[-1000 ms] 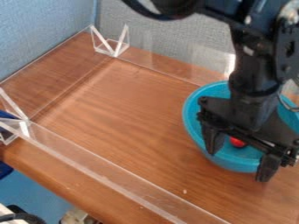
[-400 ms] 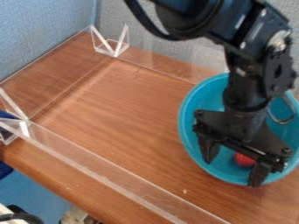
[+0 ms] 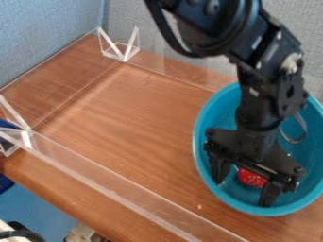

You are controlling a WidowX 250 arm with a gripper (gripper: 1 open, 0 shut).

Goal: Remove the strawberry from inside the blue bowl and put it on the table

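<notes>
Camera view looks down on the table [image 3: 113,123], a reddish-brown polished wood top filling most of the frame, with pale blue wall at the upper left. Low clear acrylic walls [image 3: 89,180] edge it along the left and lower sides, with clear corner brackets at the left edge and top left. At the right sits the blue bowl [image 3: 212,118], partly covered by the black arm reaching down from the top. The gripper [image 3: 254,179] hangs inside the bowl, pointing down, fingers spread wide and holding nothing, straddling the strawberry [image 3: 254,177], which lies on the bowl's floor.
</notes>
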